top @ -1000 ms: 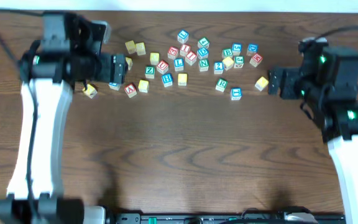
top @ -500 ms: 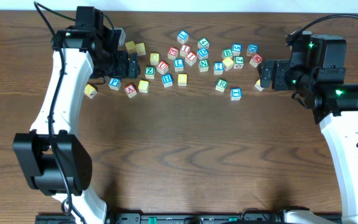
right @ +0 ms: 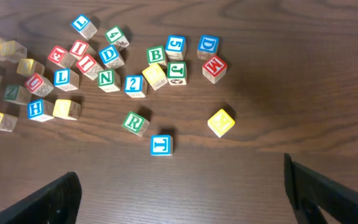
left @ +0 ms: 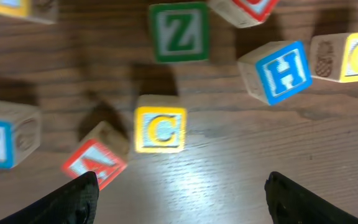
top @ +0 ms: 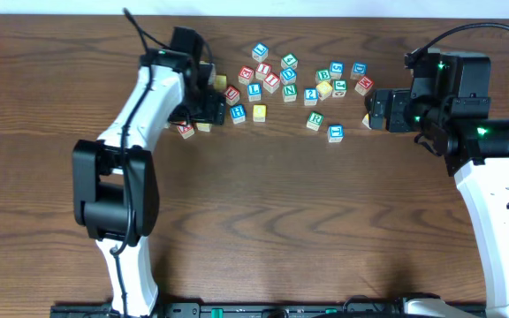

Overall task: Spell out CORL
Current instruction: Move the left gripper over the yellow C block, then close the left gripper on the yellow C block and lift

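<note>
Both the left gripper and the right gripper have their fingers spread and hold nothing. The yellow C cube lies just beyond the left fingers. The red A cube is just beside it on the left, so a closing finger may catch it too.

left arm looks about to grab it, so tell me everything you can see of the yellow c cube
The C cube is a small pale wooden block, its top face showing a yellow C inside a yellow border. It rests flat on the dark wood table, unheld, just ahead of the open left gripper. The red-framed cube sits close at its lower-left corner; contact cannot be told. The green Z cube lies apart beyond it.
</note>
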You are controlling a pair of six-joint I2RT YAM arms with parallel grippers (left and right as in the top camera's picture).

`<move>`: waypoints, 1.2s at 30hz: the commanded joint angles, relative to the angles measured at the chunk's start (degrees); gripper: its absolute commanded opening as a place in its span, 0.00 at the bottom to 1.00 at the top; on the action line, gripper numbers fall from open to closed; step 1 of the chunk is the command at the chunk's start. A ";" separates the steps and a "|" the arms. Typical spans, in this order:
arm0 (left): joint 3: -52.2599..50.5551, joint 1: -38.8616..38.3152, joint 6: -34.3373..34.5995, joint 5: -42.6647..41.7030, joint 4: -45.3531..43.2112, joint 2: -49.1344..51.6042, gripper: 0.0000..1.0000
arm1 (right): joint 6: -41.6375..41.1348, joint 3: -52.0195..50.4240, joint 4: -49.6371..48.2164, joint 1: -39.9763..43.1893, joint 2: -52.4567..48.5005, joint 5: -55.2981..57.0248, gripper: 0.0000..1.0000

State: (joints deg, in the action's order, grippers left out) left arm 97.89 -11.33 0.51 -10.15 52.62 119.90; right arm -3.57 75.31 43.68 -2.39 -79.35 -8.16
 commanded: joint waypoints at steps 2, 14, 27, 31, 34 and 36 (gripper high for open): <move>0.48 -0.37 1.14 3.43 -1.42 -0.31 0.85 | 0.42 1.46 0.07 -0.70 0.04 -0.48 0.99; 0.48 -0.37 1.36 5.31 -4.35 0.04 0.84 | 0.44 1.46 0.15 -0.70 0.04 -4.04 0.99; -0.44 -0.37 1.60 5.29 -6.47 0.35 0.79 | 0.48 1.44 1.51 -0.70 0.04 -4.00 0.99; -0.59 -0.44 1.55 5.27 -6.75 1.20 0.79 | 0.48 1.44 1.49 -0.70 0.04 -3.98 0.99; -0.59 -1.09 1.53 5.29 -7.15 3.30 0.78 | 0.48 1.44 1.51 -0.70 0.04 -3.98 0.99; -0.59 -1.40 1.53 5.29 -7.17 4.20 0.75 | 0.48 1.44 1.53 -0.70 0.04 -4.00 0.99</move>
State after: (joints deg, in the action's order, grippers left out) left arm 97.86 -12.03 1.61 -5.61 45.52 120.84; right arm -3.57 75.33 45.17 -2.39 -79.35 -11.66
